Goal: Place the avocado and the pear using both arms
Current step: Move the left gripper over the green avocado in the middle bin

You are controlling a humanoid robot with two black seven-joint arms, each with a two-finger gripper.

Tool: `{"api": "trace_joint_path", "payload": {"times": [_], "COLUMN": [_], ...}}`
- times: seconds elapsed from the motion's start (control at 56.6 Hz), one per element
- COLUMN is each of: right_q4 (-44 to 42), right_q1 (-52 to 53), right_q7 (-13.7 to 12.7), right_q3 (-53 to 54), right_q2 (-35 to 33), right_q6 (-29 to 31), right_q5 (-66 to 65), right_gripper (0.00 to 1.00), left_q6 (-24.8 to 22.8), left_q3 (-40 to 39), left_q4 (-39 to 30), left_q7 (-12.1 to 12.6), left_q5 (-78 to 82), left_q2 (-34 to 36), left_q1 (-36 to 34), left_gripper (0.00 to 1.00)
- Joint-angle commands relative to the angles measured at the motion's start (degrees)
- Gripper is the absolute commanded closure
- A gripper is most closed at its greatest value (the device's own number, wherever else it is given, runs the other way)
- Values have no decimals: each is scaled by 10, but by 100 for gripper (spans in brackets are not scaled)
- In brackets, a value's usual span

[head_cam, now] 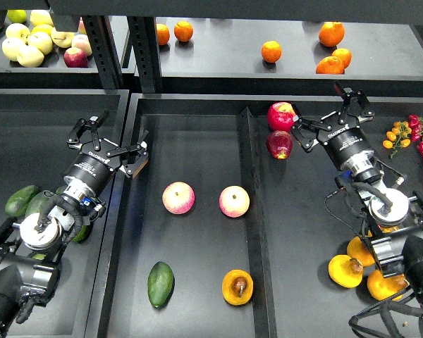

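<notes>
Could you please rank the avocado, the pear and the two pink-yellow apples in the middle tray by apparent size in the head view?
1. avocado, longest
2. pear and the two apples, too alike to rank

From my head camera I see the avocado and the pear lying apart in the middle tray below two pink-yellow apples, with my left gripper and right gripper both spread wide, holding nothing.
</notes>
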Motion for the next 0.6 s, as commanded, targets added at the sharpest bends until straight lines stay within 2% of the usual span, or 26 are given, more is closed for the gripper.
{"api": "trace_joint_path", "payload": {"times": [0.0, 0.053, 0.141, 0.336, 0.583], "right_q4": [-13, -14, -15, -15, -15], "right_q1": [10, 10, 10, 9, 10], "right_q7": [0, 0, 0, 0, -2], "right_q3": [15, 17, 17, 17, 15], "right_q2": [0, 0, 0, 0, 0], "right_q6": [0, 0, 0, 0, 0], "right_q5": [3, 16, 28, 32, 32], "right_gripper": [1, 1, 1, 1, 1], "left_q6": [0, 0, 0, 0, 0], "left_q3": [215, 256, 276, 289, 344], "left_q4": [-23, -30, -23, -20, -34], "left_q7": [3, 3, 3, 3, 3], "left_q5": [-3, -4, -2, -2, 14], "left_q2": [27, 26, 25, 24, 30], "left_q1": [-70, -106, -121, -113, -119], "left_gripper": [6, 6, 6, 6, 7]}}
